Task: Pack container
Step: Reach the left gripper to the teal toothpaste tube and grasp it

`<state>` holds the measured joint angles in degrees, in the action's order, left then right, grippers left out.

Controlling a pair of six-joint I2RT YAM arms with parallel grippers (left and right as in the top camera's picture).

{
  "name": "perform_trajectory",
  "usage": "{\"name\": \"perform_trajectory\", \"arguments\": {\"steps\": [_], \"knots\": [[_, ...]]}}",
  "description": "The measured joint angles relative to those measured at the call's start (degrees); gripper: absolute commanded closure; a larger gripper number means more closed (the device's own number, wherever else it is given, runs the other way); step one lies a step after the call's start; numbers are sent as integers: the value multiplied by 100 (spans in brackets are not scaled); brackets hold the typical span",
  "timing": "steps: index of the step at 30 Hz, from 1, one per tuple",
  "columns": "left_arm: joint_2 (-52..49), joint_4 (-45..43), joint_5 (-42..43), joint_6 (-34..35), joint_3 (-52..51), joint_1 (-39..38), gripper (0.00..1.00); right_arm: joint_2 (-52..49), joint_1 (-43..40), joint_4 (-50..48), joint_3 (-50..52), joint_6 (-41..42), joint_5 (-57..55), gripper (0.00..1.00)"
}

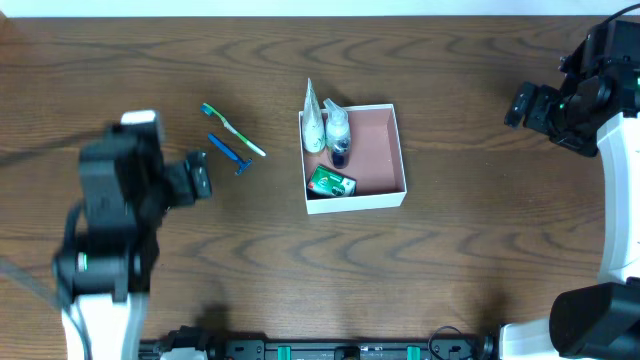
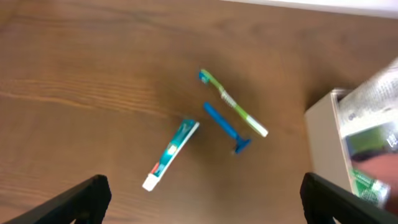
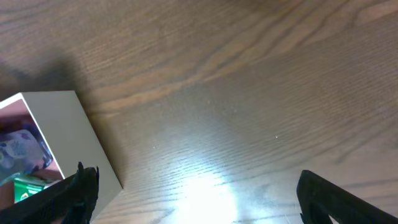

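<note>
Because the left gripper (image 2: 204, 183) hangs with its fingers spread wide and nothing between them, we begin with what lies nearest it: a small toothpaste tube (image 2: 171, 154), flat on the table (image 2: 74, 74), light and a little soft. Just beyond lie a blue razor (image 2: 225, 127) and a green toothbrush (image 2: 233, 104), thin, stiff and probably slippery. Farther right, mid-table, sits the container (image 1: 378, 140), its left side holding a white tube (image 1: 313, 125), a bottle (image 1: 338, 128) and a green packet (image 1: 331, 182), its pink floor bare on the right. We judge its thin card walls light, easily crushed or shoved; we would hold one wall near a corner. Farthest off, the right gripper (image 3: 196, 177) is spread and empty.
</note>
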<state>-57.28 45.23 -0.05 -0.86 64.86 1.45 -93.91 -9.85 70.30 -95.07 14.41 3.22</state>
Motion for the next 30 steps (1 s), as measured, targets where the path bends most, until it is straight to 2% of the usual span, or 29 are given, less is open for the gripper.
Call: {"name": "perform_trajectory", "arguments": {"steps": [5,10,19,30], "knots": [[-1036,109,-39,-892,315,0,2,0,0,-2,0,0,0,1],[-1792,-68,-83,-1405,315,131,2,0,0,0,0,2,0,1],[-3095,-199,-168,-1615,317,684,2,0,0,-2,0,0,0,1],[-3582,-127,13,-1635,317,839,2,0,0,-2,0,0,0,1]]}}
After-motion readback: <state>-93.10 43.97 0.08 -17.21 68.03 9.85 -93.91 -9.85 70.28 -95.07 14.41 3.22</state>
